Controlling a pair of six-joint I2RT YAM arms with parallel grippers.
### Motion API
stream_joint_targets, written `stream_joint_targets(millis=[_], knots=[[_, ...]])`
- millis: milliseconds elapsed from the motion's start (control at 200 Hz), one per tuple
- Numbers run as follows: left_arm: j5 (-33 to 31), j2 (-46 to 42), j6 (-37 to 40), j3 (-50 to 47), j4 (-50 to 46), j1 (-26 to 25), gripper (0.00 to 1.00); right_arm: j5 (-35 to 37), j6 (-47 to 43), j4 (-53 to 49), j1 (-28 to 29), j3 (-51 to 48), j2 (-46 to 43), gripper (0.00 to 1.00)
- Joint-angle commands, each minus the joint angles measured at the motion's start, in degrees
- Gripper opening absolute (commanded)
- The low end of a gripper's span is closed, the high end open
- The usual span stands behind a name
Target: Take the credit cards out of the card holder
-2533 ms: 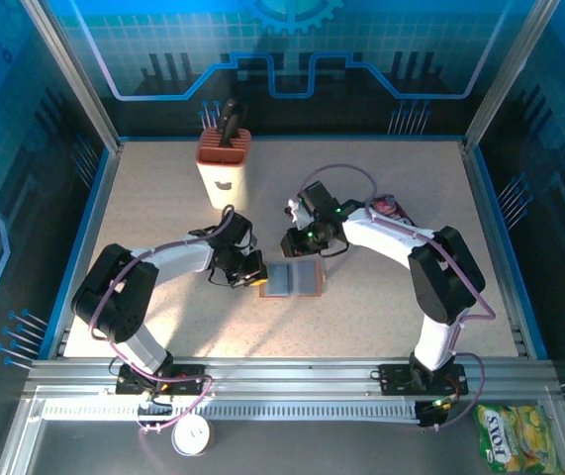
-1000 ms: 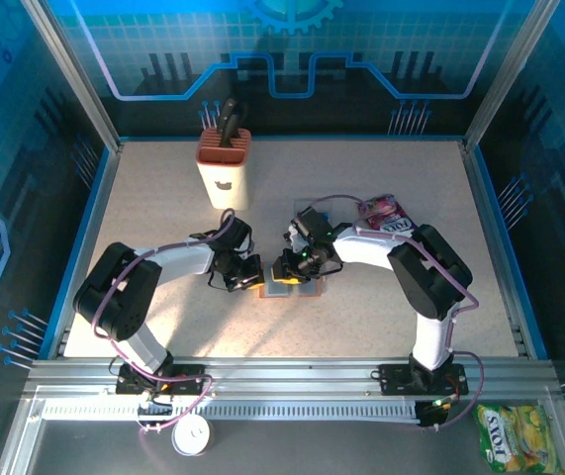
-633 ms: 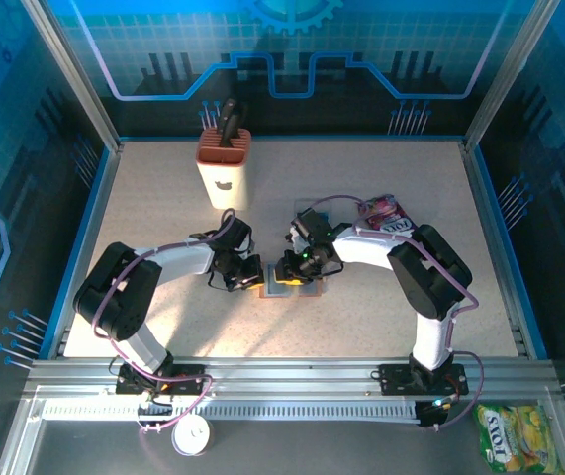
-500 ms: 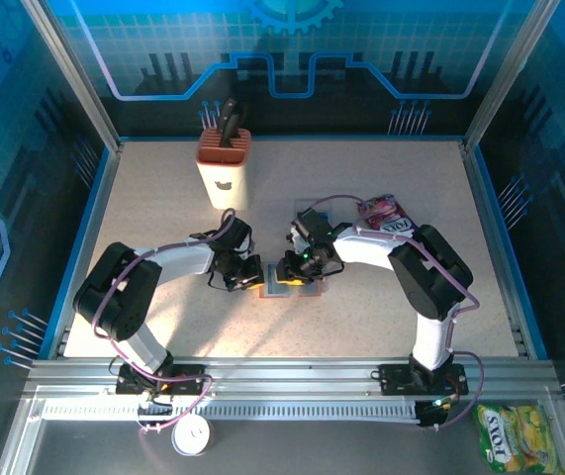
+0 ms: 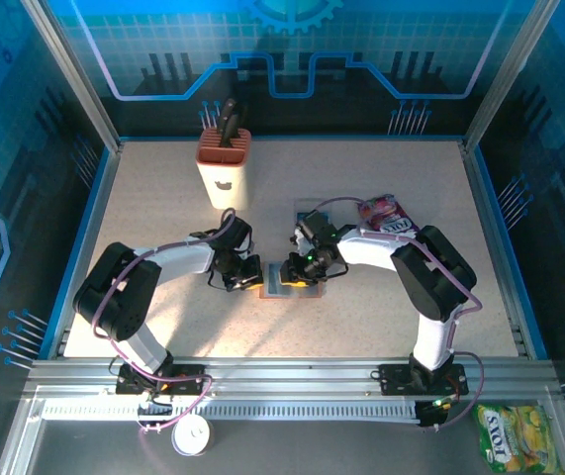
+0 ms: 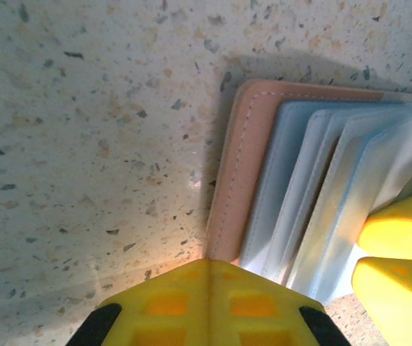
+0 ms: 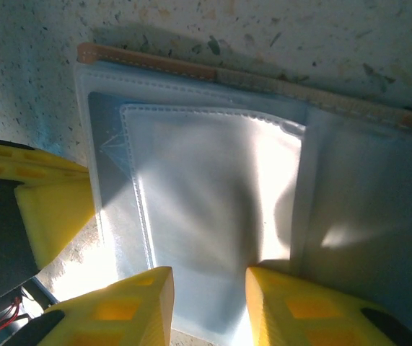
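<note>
The card holder (image 5: 290, 285) lies open on the table, brown outside (image 6: 233, 180) and blue-grey pockets (image 7: 213, 194) inside. My left gripper (image 5: 253, 278) is shut, its tip (image 6: 209, 268) pressing on the holder's brown left edge. My right gripper (image 5: 293, 269) stands over the pockets with its fingers (image 7: 209, 297) a little apart, open, both tips resting on the top pocket. Nothing is held between them. The credit cards are hidden inside the pockets; I cannot make one out.
A clear tray (image 5: 309, 211) and a purple snack packet (image 5: 386, 215) lie just behind the right arm. A knife block (image 5: 224, 163) stands at the back left. Each gripper's yellow fingers show in the other's wrist view, close together.
The right gripper came down from behind the card holder onto its pockets. Over the last second it has only edged slightly to the right. The left gripper has stayed on the holder's edge.
</note>
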Motion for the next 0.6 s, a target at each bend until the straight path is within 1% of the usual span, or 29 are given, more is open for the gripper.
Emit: stream_joint_targets(millis=[0,145,325,420,595], knots=[[-0.1,-2.3,0.4,1.8,-2.1,0.4,0.06,-1.0,0.4,0.7,-1.0,-2.3,-1.5,0.34],[2.2,-3.5,-1.6,1.9,-0.1,0.3,0.08,-3.6,2.4,5.8,-2.0,-4.8,-1.8,0.34],[6.2,-3.4,-4.8,1.3,4.1,0.2,0.15,-7.0,5.3,12.7,-2.9,-8.3,-1.9,0.34],[7.7,-2.6,-5.7,1.4,5.6,0.2,0.19,-7.4,5.9,14.0,-3.3,-9.1,-1.9,0.34],[8.2,-1.6,-6.5,1.6,6.6,-0.3,0.25,-7.8,6.0,14.6,-3.5,-9.4,-1.8,0.34]])
